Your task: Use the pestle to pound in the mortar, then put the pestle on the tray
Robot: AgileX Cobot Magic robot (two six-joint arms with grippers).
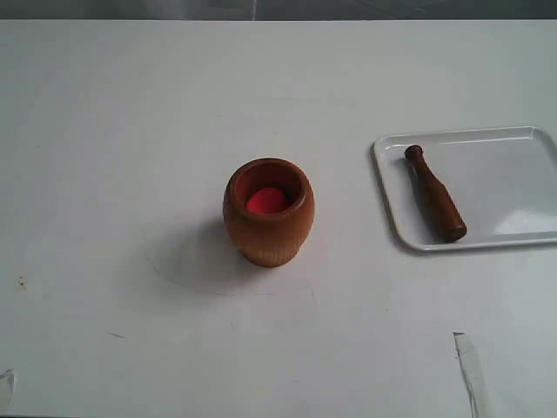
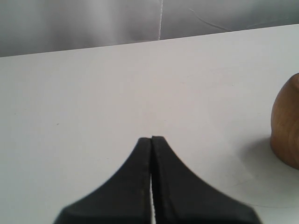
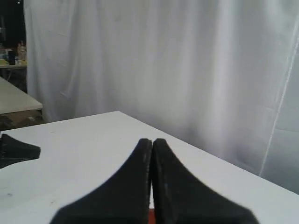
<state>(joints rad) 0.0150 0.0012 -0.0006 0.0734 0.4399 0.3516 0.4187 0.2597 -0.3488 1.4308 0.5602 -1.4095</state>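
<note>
Over on the flat white rectangular tray (image 1: 513, 187) lies the dark brown wooden pestle (image 1: 433, 193), away from the light brown wooden mortar (image 1: 267, 228), with the left gripper (image 2: 151, 138) and right gripper (image 3: 152, 140) both pinched together on nothing, so it's either finished or unstarted imo.

No readable text, labels, brands, numbers or signs anywhere.

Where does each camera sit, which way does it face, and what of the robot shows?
Exterior: high, looking down on the table; mortar mid-table, pestle lying on the tray; no arm plainly shows.
Left wrist: low over the table, looking across it past the shut left gripper.
Right wrist: looking level past the shut right gripper toward a white curtain.
Shared: exterior and left wrist both show the mortar.
</note>
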